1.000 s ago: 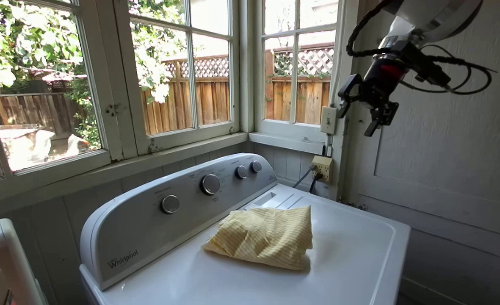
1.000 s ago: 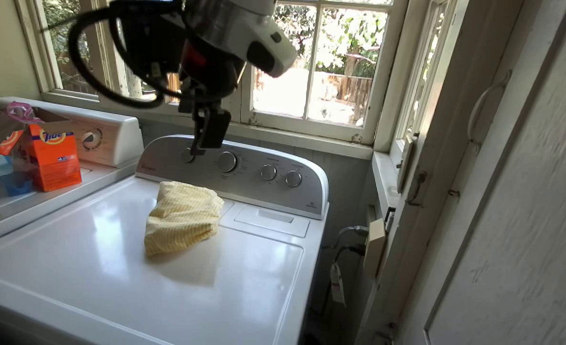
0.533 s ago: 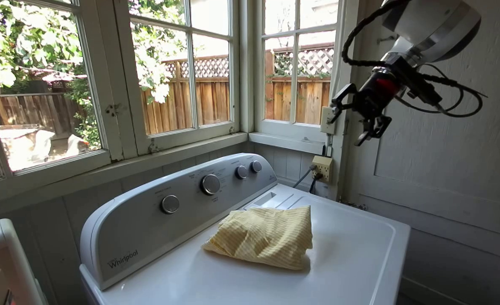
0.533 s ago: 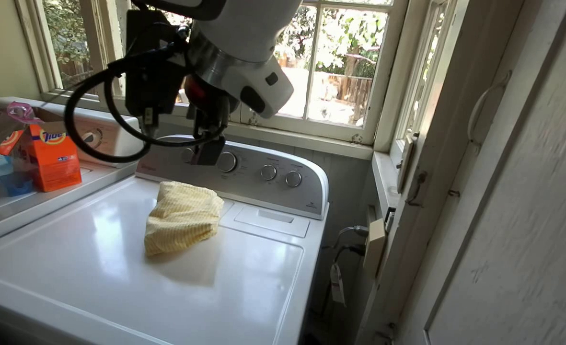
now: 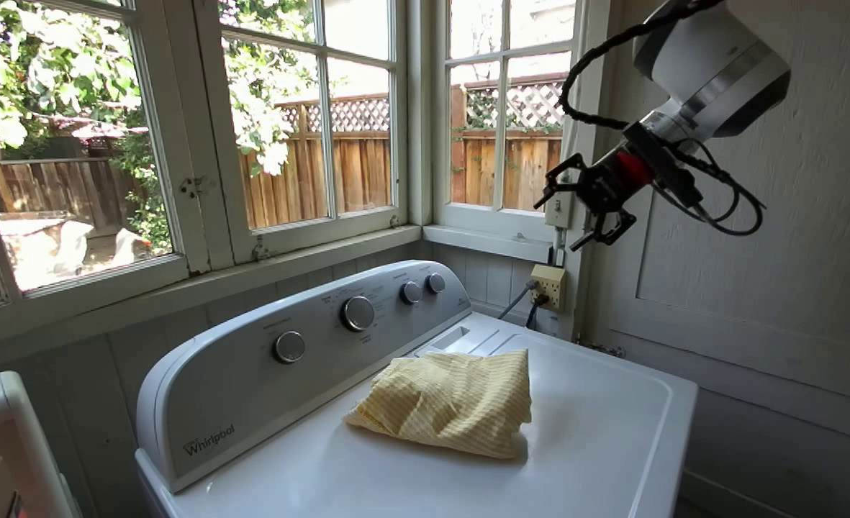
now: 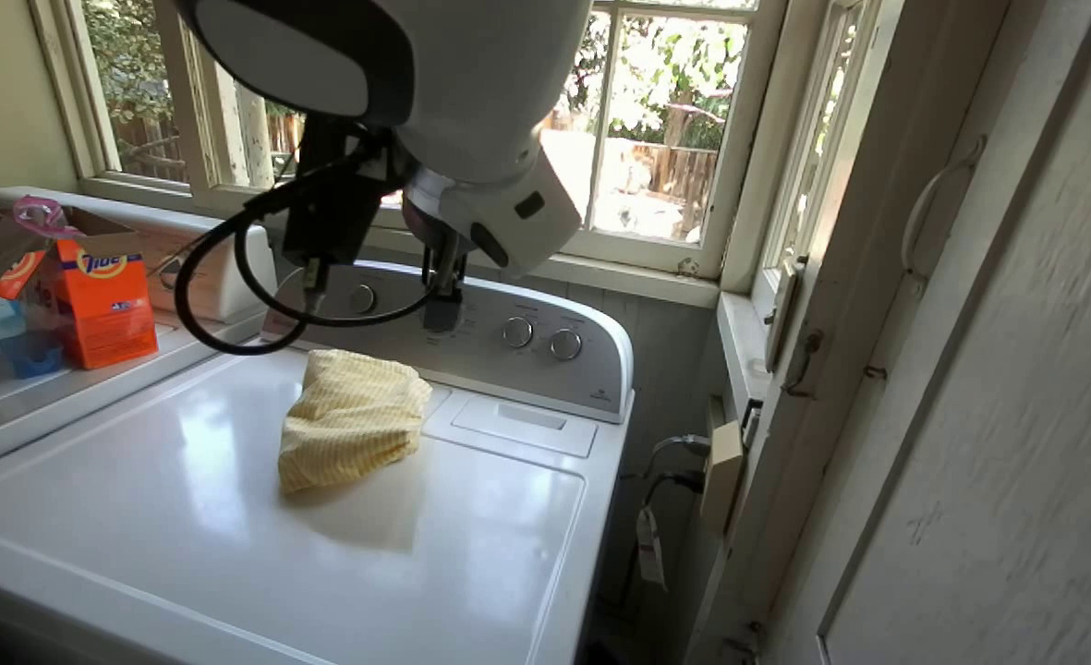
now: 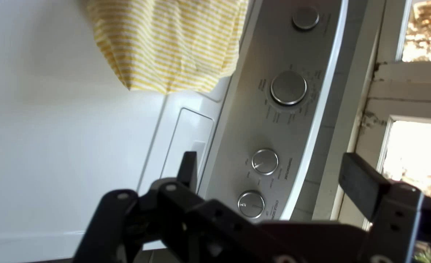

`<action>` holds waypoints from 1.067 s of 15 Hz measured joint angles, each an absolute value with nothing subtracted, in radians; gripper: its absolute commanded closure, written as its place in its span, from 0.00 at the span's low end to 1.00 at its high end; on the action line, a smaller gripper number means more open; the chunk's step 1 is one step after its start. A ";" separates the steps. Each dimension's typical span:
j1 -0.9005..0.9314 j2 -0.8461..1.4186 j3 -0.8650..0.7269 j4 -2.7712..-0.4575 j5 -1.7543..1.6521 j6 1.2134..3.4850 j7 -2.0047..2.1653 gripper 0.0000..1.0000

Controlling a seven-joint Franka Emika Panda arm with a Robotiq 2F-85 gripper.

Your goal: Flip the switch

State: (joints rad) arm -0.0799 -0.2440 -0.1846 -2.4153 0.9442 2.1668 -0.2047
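The switch [image 5: 558, 218] is a small off-white plate on the window frame, above the yellowish-beige outlet fitting [image 5: 548, 282]. My gripper [image 5: 557, 226] hides its upper part in that exterior view. In an exterior view the switch [image 6: 782, 314] shows nearly edge-on on the right wall, its small toggle sticking out. There my gripper [image 6: 442, 314] is well to its left, in front of the washer panel. The switch is out of the wrist view. In the wrist view my gripper [image 7: 269, 160] is open, fingers [image 7: 363, 184] wide apart, with nothing between them.
A white washer [image 5: 597, 424] with a grey dial panel [image 7: 233, 146] is below. A yellow striped cloth [image 6: 351, 420] lies on it. Plugged cords [image 6: 684, 462] hang at the outlet. An orange Tide box [image 6: 106, 305] stands at left; a door with a handle [image 6: 933, 217] is at right.
In an exterior view the gripper has moved left, across the switch, and tilted more sideways. In another it has come lower and slightly right. It stays open; cloth and switch have not moved.
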 measured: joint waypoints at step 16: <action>-0.134 -0.164 -0.172 -2.392 1.565 2.365 -0.273 0.00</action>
State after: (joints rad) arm -0.1335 -0.1636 -0.1722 -2.3920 1.5651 2.3650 -0.2732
